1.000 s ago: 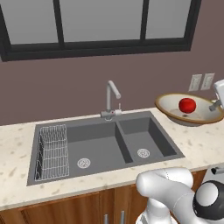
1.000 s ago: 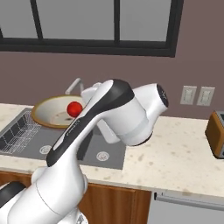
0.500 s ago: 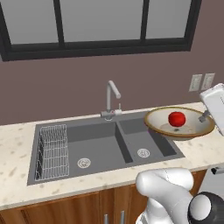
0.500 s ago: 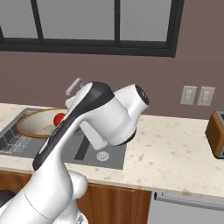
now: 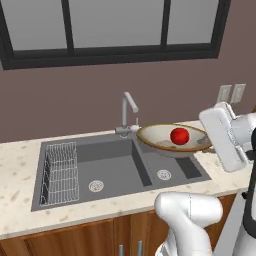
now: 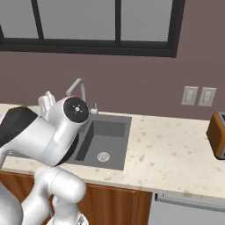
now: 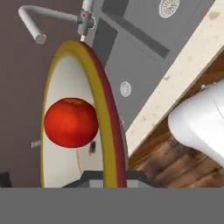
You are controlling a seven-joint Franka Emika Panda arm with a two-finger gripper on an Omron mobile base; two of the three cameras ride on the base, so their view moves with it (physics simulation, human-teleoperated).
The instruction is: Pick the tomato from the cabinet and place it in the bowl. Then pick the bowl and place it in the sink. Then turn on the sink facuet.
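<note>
One tomato [image 5: 179,136] sitting in the bowl [image 5: 155,138], and I've got the bowl by its rim w/ my gripper [image 7: 109,176], fingers pinched on the edge at the bottom of the hand view. Bowl's up in the air over the right basin of the sink [image 5: 110,167], tipped a bit, not touching the bottom. Faucet [image 5: 128,112] is just beside the bowl's far rim, behind it. Wire rack [image 5: 60,172] sits in the left basin, well apart. Toaster [image 6: 217,135] on the counter [image 6: 176,149] off to the right.
</note>
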